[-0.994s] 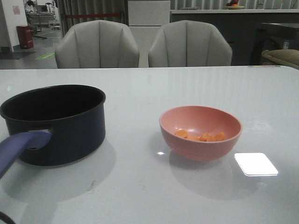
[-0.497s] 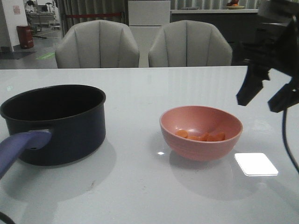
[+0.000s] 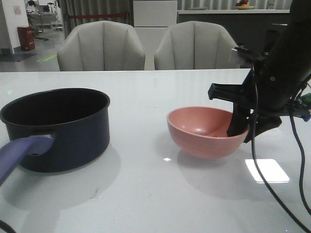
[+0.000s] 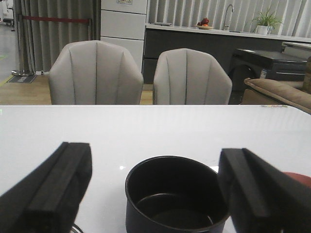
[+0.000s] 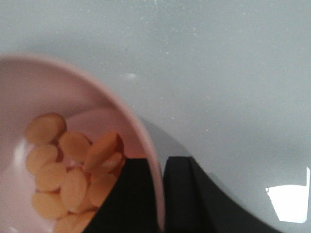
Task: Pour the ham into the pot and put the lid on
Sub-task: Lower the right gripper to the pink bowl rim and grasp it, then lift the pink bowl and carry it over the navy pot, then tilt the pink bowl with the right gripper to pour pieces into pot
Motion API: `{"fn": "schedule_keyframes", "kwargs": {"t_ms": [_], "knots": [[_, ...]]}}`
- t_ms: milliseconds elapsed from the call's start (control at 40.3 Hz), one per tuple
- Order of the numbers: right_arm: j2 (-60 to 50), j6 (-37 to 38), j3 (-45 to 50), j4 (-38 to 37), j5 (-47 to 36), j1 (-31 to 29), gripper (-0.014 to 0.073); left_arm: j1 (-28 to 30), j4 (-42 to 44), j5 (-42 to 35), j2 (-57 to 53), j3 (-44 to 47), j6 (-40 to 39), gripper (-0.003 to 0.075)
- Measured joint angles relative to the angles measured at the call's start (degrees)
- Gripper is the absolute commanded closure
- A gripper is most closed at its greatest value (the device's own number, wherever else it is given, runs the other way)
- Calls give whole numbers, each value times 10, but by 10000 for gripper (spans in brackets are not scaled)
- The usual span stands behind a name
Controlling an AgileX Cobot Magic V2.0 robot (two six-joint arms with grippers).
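The dark navy pot (image 3: 58, 128) with its purple-blue handle (image 3: 19, 151) stands at the left of the white table; it looks bare inside in the left wrist view (image 4: 175, 194). My left gripper (image 4: 155, 187) is open and empty, hovering on the near side of the pot. The pink bowl (image 3: 199, 133) is right of centre, tilted. My right gripper (image 3: 243, 128) is shut on its right rim, one finger inside and one outside (image 5: 163, 167). The ham (image 5: 63, 165), several orange-pink slices, lies heaped in the bowl (image 5: 121, 111). The lid is out of view.
Two grey chairs (image 3: 102, 46) stand behind the table's far edge. A black cable (image 3: 257, 165) hangs from my right arm down to the table's front right. A bright light reflection (image 3: 266, 171) lies on the table by the bowl.
My right arm came in from the upper right, dropped to the bowl and closed on its right rim. The bowl has tilted, so the ham no longer shows from the front.
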Motion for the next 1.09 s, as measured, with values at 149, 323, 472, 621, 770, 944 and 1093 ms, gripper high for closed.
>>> {"fn": "schedule_keyframes", "kwargs": {"t_ms": [149, 323, 472, 621, 770, 944, 1093], "knots": [[1, -5, -15, 0, 1, 0, 456, 0, 0, 0, 0, 0, 0, 134], [-11, -32, -52, 2, 25, 1, 456, 0, 0, 0, 0, 0, 0, 134], [-36, -97, -105, 2, 61, 24, 456, 0, 0, 0, 0, 0, 0, 135], [-50, -117, -164, -29, 77, 73, 456, 0, 0, 0, 0, 0, 0, 134], [-52, -120, -198, -89, 32, 146, 456, 0, 0, 0, 0, 0, 0, 134], [-52, -123, -175, -103, -137, 224, 456, 0, 0, 0, 0, 0, 0, 134], [-51, -158, -129, -104, -290, 265, 456, 0, 0, 0, 0, 0, 0, 134]]}}
